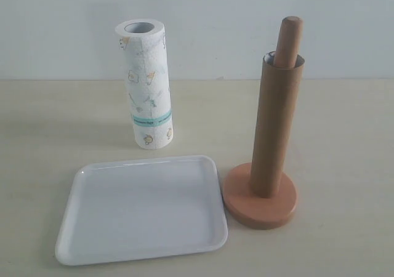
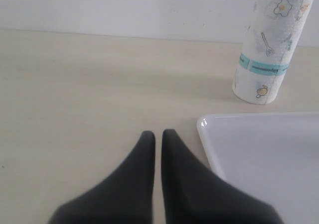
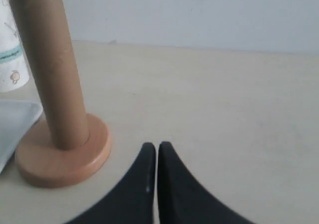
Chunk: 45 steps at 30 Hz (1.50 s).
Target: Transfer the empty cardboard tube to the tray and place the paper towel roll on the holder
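Cardboard is the first concern. The empty cardboard tube (image 1: 275, 129) stands upright, sleeved over the dowel of the holder (image 1: 258, 208), and the dowel's rounded tip pokes out above the tube's rim. The tube is probably very light and fairly stiff, but thin-walled, so a hard squeeze could dent it. A moderate pinch across its upper half, followed by a straight lift clear of the dowel, looks safest. If the fit is snug, the holder's disc base may rise with it.

The paper towel roll (image 1: 148, 86) stands upright on the counter (image 1: 345, 135) just behind the tray (image 1: 141, 212). It is likely soft, light and compressible, and best taken around its girth.

The left hand (image 2: 158, 134) and the right hand (image 3: 157, 147) both have their fingers pressed together and hold nothing. Both are well above the table, back from the tray and the holder.
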Available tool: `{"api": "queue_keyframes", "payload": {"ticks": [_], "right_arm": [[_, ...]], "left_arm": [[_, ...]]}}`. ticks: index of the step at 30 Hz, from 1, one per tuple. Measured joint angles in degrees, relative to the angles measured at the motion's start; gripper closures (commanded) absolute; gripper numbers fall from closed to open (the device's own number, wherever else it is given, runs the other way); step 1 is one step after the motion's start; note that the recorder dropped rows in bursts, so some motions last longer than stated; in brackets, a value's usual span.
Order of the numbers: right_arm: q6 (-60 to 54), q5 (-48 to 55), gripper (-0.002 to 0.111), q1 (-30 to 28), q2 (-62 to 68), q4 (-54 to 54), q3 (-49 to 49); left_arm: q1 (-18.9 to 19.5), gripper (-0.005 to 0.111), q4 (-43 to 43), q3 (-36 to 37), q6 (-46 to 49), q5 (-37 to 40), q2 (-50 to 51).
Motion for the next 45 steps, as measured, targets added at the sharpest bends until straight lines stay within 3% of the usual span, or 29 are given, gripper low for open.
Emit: {"api": "queue_keyframes", "payload": {"ticks": [11,13,15,18,22,24,28,31,40,45], "right_arm": [[-4.5,-38.1,0.107,0.0,-0.1,-2.4,0.0],[-2.6,-55.4,0.107,0.0,-0.1,-2.1,0.0],[1.8,-63.8,0.107,0.0,-0.2,-1.8,-1.2],[9.5,-58.5,0.107,0.0,0.1,-2.8,-10.6],[27.3,-39.1,0.107,0.0,8.6,-14.2,-22.7],[35.6,-30.3,0.107,0.0,13.3,-17.5,-23.8],[40.5,-9.0,0.107,0.0,21.2,-18.1,-23.8],[38.3,-1.8,0.107,0.0,25.8,-15.0,-23.8],[14.1,-5.3,0.107,7.2,42.3,4.6,-19.1],[9.9,-22.5,0.107,13.1,50.2,5.6,-14.0]], "left_arm": [[0.0,0.103,0.0,0.0,0.0,0.0,0.0],[0.0,0.103,0.0,0.0,0.0,0.0,0.0],[0.0,0.103,0.0,0.0,0.0,0.0,0.0],[0.0,0.103,0.0,0.0,0.0,0.0,0.0],[0.0,0.103,0.0,0.0,0.0,0.0,0.0],[0.0,0.103,0.0,0.0,0.0,0.0,0.0],[0.0,0.103,0.0,0.0,0.0,0.0,0.0],[0.0,0.103,0.0,0.0,0.0,0.0,0.0],[0.0,0.103,0.0,0.0,0.0,0.0,0.0],[0.0,0.103,0.0,0.0,0.0,0.0,0.0]]}}
